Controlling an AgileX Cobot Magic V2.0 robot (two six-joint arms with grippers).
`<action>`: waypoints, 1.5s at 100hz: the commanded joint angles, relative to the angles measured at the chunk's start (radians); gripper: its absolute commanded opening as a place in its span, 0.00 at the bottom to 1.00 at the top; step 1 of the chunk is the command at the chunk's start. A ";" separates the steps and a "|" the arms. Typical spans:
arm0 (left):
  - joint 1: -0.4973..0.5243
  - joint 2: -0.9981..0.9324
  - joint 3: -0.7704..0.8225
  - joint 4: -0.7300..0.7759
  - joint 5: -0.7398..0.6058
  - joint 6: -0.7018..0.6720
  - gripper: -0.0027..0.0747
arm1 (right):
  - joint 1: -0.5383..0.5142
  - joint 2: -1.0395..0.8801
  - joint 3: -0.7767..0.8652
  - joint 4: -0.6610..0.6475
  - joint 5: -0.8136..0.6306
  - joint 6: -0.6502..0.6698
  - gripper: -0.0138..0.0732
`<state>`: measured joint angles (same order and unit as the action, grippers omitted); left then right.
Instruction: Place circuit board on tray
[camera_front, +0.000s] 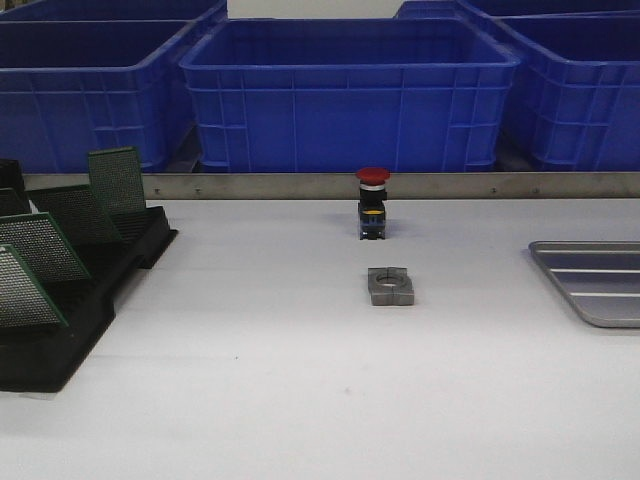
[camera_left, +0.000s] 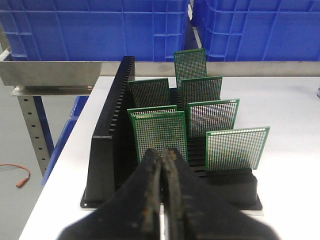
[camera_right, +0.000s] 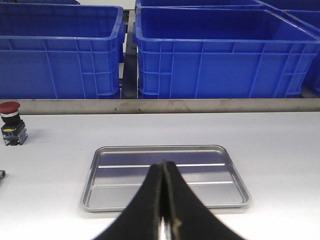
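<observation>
Several green perforated circuit boards (camera_left: 160, 132) stand upright in a black slotted rack (camera_left: 107, 145) at the table's left; they also show in the front view (camera_front: 45, 245). My left gripper (camera_left: 163, 155) is shut and empty, just in front of the nearest board. The silver tray (camera_right: 165, 175) lies empty at the table's right edge; its corner shows in the front view (camera_front: 595, 280). My right gripper (camera_right: 163, 166) is shut and empty, hovering before the tray's near rim. Neither gripper shows in the front view.
A red push-button switch (camera_front: 372, 203) and a grey metal block with a hole (camera_front: 391, 286) sit mid-table. Big blue bins (camera_front: 350, 95) stand behind a metal rail (camera_front: 350, 185). The table's left edge drops off beside the rack (camera_left: 55, 165).
</observation>
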<state>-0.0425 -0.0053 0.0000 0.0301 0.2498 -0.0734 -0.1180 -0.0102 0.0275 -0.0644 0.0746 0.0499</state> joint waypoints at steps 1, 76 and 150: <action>0.002 -0.030 0.048 -0.007 -0.077 0.000 0.01 | -0.004 -0.026 -0.013 0.003 -0.075 -0.009 0.09; 0.002 -0.030 0.048 -0.007 -0.133 0.000 0.01 | -0.004 -0.026 -0.013 0.003 -0.075 -0.009 0.09; 0.004 0.134 -0.409 -0.012 0.143 0.000 0.01 | -0.004 -0.026 -0.013 0.003 -0.075 -0.009 0.09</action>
<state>-0.0405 0.0494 -0.3051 0.0252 0.3560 -0.0734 -0.1180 -0.0102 0.0275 -0.0644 0.0746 0.0499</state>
